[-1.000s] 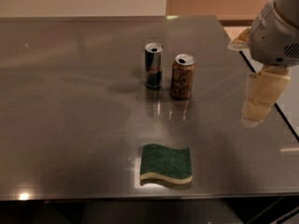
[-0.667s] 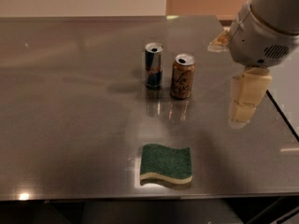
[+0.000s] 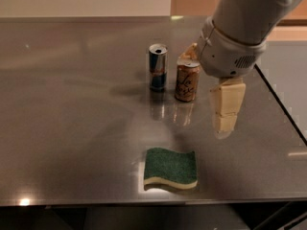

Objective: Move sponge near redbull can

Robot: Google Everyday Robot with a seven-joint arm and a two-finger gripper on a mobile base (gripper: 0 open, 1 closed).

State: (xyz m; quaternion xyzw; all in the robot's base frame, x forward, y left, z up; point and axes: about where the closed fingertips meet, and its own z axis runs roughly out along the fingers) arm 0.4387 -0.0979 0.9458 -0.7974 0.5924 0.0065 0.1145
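The sponge [image 3: 171, 167] lies flat near the table's front edge, with a dark green top over pale yellow foam. The redbull can [image 3: 157, 66], slim, blue and silver, stands upright at mid-table. My gripper [image 3: 224, 121] hangs pale yellow below the white arm [image 3: 240, 28]. It is above the table, to the right of the cans and up-right of the sponge. It holds nothing and touches neither the sponge nor the cans.
A shorter brown-gold can [image 3: 187, 80] stands just right of the redbull can, close to my arm. The steel table [image 3: 72, 109] ends at a right edge [image 3: 280, 104] near the gripper, and its front edge runs just below the sponge.
My arm and gripper have moved left and toward the front, from the table's right edge to beside the brown-gold can. The sponge and both cans have not moved.
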